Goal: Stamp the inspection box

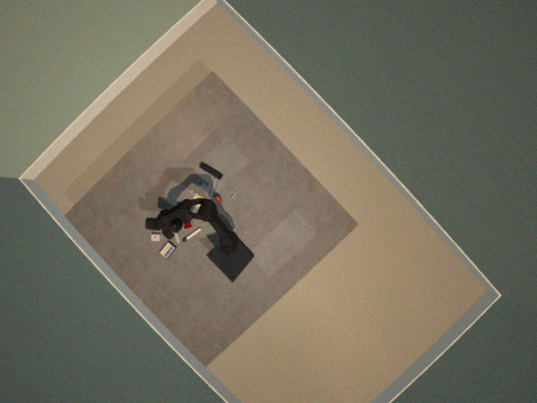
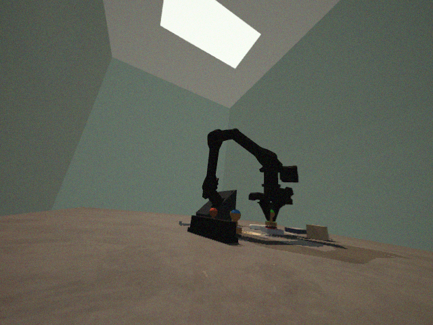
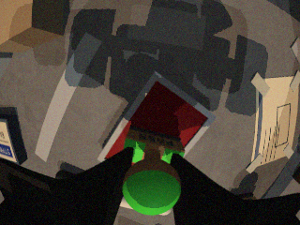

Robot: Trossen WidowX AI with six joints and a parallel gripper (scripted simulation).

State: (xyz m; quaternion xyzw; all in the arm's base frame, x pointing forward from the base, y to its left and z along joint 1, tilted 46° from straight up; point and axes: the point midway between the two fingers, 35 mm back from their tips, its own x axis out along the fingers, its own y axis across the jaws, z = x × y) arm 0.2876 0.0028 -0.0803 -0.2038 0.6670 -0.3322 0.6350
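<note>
My gripper [image 3: 152, 157] [image 2: 270, 219] is shut on the green-knobbed stamp [image 3: 151, 191] [image 2: 272, 213] and holds it upright. The stamp's brown base is over the near part of the red ink pad [image 3: 158, 105] [image 1: 187, 226], down at the pad's surface; whether it touches the ink is hard to tell. The cream card [image 3: 269, 96] is taped down to the right in the wrist view. Its inspection box [image 3: 277, 127] is a thin outline with no print visible inside. The arm partly hides the card in the top view.
A blue-topped stamp [image 1: 201, 183] [image 2: 235, 214] and an orange-topped one [image 1: 218, 198] [image 2: 213, 212] stand near a long black block [image 1: 211, 170] [image 2: 212, 229]. A labelled tin [image 1: 167, 250] [image 3: 6, 140], a cardboard block [image 3: 15, 21] [image 2: 316, 232], a pale strip [image 3: 57, 112] and a white marker [image 1: 193, 233] lie around the pad.
</note>
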